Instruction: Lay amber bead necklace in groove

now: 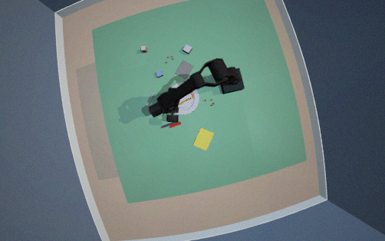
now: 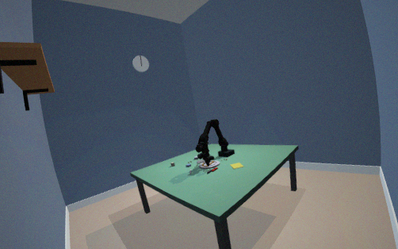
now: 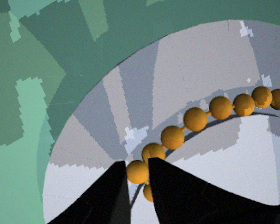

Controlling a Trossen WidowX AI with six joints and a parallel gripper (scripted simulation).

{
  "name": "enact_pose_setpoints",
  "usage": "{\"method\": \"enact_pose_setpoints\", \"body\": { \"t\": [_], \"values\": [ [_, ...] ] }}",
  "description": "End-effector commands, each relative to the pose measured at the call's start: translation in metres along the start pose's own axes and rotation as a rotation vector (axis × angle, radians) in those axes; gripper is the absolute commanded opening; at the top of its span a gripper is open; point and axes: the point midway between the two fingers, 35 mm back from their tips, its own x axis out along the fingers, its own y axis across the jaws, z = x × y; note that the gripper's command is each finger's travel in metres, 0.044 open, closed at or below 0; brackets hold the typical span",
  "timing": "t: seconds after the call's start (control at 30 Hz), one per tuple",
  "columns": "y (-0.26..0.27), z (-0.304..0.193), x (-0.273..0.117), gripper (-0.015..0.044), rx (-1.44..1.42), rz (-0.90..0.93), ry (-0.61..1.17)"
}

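Observation:
The pale round bead board [image 1: 195,107] [image 2: 213,163] [image 3: 206,50] lies on the green table, partly under the arm. The amber bead necklace [image 1: 185,101] [image 3: 195,119] lies over the board. In the wrist view its beads curve from the fingertips to the right edge, beside a thin dark curved line. Whether these beads sit down in the groove I cannot tell. My gripper [image 3: 138,169] [image 2: 208,163] is shut on one bead of the necklace, low over the board near its rim. Another bead shows partly behind the right finger. The fingertips are hidden in the top view.
A red and dark tool [image 1: 175,124] lies just off the board, and a yellow sheet [image 1: 203,139] [image 2: 236,166] farther away. A grey square [image 1: 184,68], a blue cube [image 1: 159,74], a white cube [image 1: 187,49] and a tan cube [image 1: 143,49] lie on the other side. Small brown bits [image 1: 212,103] lie near the board.

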Motion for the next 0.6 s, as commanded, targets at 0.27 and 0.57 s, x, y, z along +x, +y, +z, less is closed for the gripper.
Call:
{"method": "enact_pose_setpoints", "body": {
  "t": [0.27, 0.57],
  "values": [
    [-0.0001, -0.0002, 0.0007, 0.021, 0.0, -0.001, 0.001],
    [-0.0007, -0.0014, -0.0014, 0.044, 0.001, -0.003, 0.006]
  ]
}}
